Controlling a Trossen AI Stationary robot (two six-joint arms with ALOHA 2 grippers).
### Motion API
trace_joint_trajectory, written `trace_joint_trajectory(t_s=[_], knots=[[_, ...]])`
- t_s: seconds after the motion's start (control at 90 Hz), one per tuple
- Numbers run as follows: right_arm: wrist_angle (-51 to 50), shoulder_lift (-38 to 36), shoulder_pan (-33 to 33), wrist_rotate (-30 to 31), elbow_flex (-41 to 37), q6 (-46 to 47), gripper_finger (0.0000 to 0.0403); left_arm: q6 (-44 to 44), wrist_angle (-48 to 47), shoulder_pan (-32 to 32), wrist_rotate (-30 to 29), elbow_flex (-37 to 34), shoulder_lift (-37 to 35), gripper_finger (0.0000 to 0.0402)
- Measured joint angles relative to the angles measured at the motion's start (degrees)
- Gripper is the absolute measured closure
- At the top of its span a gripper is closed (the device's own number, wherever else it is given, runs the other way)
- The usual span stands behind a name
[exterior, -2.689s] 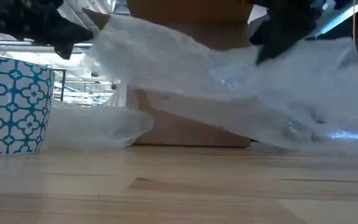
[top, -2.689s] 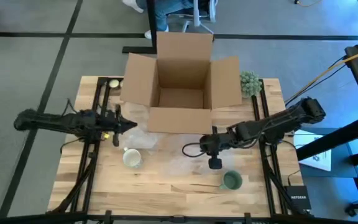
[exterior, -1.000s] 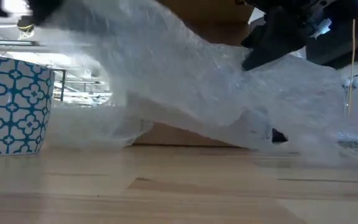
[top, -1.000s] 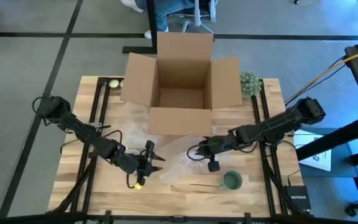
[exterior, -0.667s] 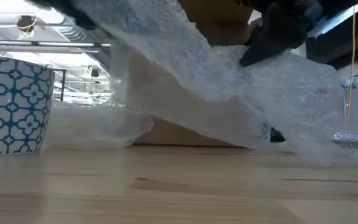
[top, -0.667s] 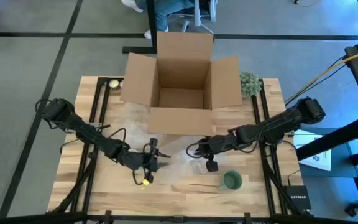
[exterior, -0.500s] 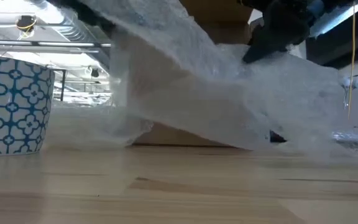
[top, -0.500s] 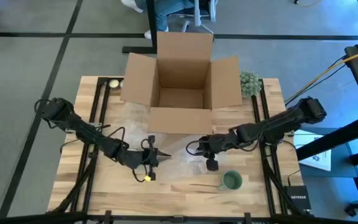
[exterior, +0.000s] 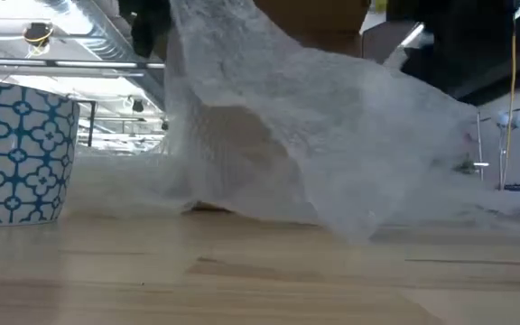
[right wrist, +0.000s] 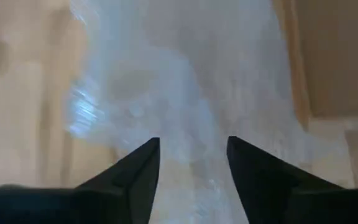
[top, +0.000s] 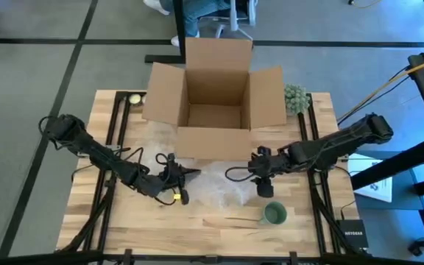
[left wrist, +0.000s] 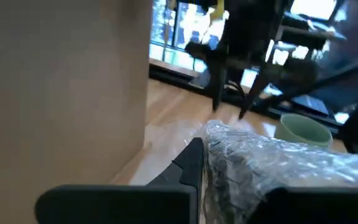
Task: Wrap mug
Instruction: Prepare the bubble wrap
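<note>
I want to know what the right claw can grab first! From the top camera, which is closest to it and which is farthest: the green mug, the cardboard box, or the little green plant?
From the right gripper:
1. Green mug, just below it, toward the table's front edge.
2. Cardboard box, behind it, at the table's back middle.
3. Green plant, back right corner, beside the box.

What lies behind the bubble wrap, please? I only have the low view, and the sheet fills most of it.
Observer: An open cardboard box stands behind it, as the high view shows.
Operator: What is holding the sheet up?
Observer: The left gripper is shut on the bubble wrap; its wrist view shows this.
Operator: And the right gripper?
Observer: The right gripper is open above the wrap, near a green mug.
</note>
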Motion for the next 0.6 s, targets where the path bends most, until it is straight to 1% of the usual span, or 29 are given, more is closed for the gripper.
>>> trace_joint_trajectory(t_s=[0.1, 0.178, 0.278, 0.422, 0.6], knots=[[7.13, 0.86, 0.0, 0.83, -5.64, 1.96, 0.0226, -1.68, -0.17, 0.22, -2.28, 0.0, 0.0, 0.04], [10.18, 1.48, -0.02, 1.8, -7.73, 3.06, 0.0226, -1.63, -0.4, 0.26, -3.18, 0.0, 0.0, 0.04], [8.85, 2.29, -0.06, 2.64, -9.79, 3.1, 0.0226, -1.64, -0.35, 0.41, -4.6, 0.0, 0.0, 0.04], [10.05, 4.57, -0.07, 4.27, -11.18, 0.89, 0.0226, -1.86, -0.33, 0.86, -6.54, 0.0, 0.0, 0.04], [6.29, 7.75, -0.02, 2.47, -11.91, 0.84, 0.0226, -2.1, -0.36, 1.38, -8.77, -0.01, 0.0, 0.04]])
